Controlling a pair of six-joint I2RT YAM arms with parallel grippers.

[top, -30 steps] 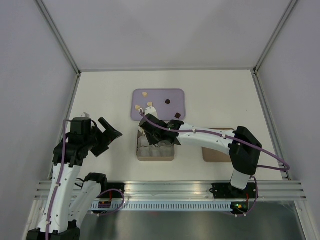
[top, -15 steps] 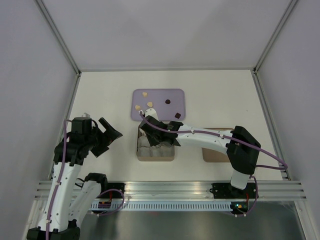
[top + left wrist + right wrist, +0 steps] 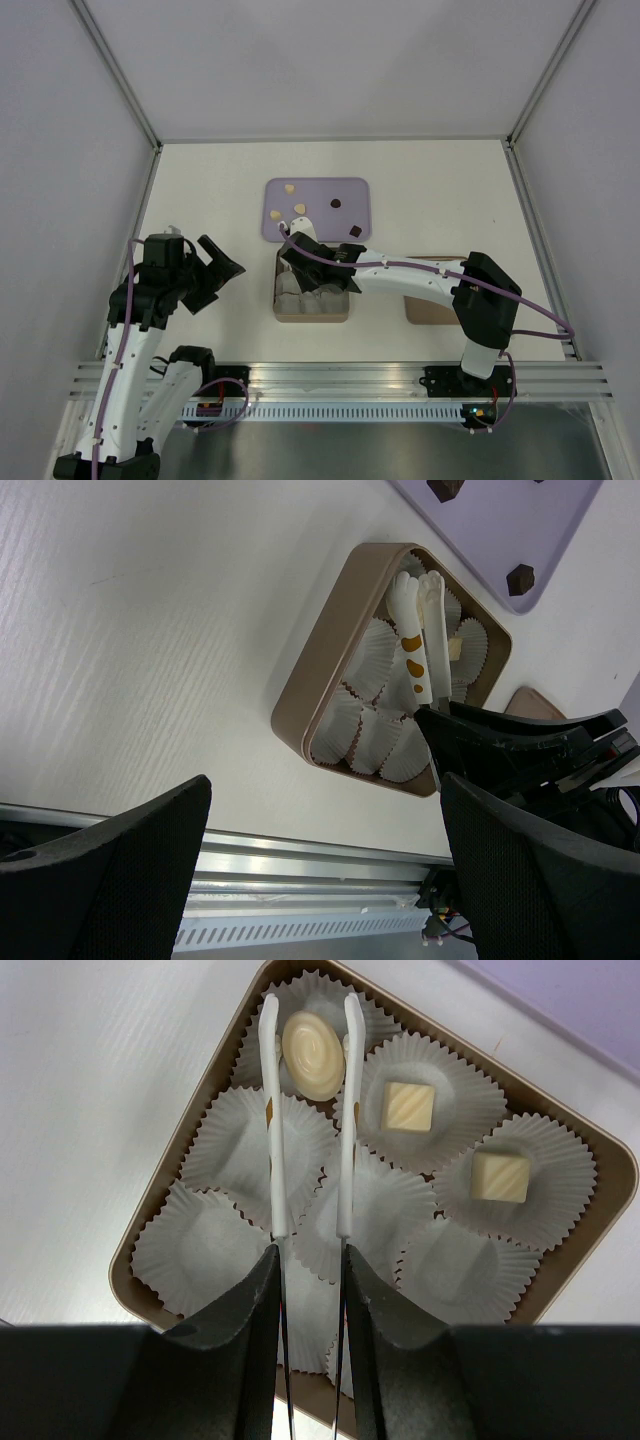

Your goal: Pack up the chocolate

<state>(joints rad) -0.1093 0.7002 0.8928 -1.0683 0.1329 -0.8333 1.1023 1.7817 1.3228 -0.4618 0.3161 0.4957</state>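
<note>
**Oval cream chocolate** (image 3: 313, 1055): sits between the tips of the white tongs (image 3: 348, 1110), over a corner cup of the box (image 3: 320, 650). Cannot tell whether it rests on the paper or hangs just above it.

**Square cream chocolates** (image 3: 410, 1106): two, seated in the next two cups along the row from that corner. The other paper cups (image 3: 200, 1245) in view are empty.

**Right gripper** (image 3: 310, 1256): jaws narrow, pinching the tongs' handles.

**Left gripper** (image 3: 218, 272): jaws wide, holding nothing, above the counter (image 3: 210, 180) well left of the box.

**Lilac tray** (image 3: 350, 190): just beyond the box, carrying three cream pieces (image 3: 289, 188) and two dark pieces (image 3: 336, 202).

**Change over the last second:** the right wrist has crept slightly back from the tray toward the box. The pinch on the tongs is unaltered and the left arm has not moved.

**Reading:** the carry looks finished and the release is the step in hand. This would be the third piece boxed, with five left on the tray.

**Next move:** the jaws ease so the tongs spring apart.

**Risk:** the piece clings to one tip, or lands tilted on the cup's rim.
</note>
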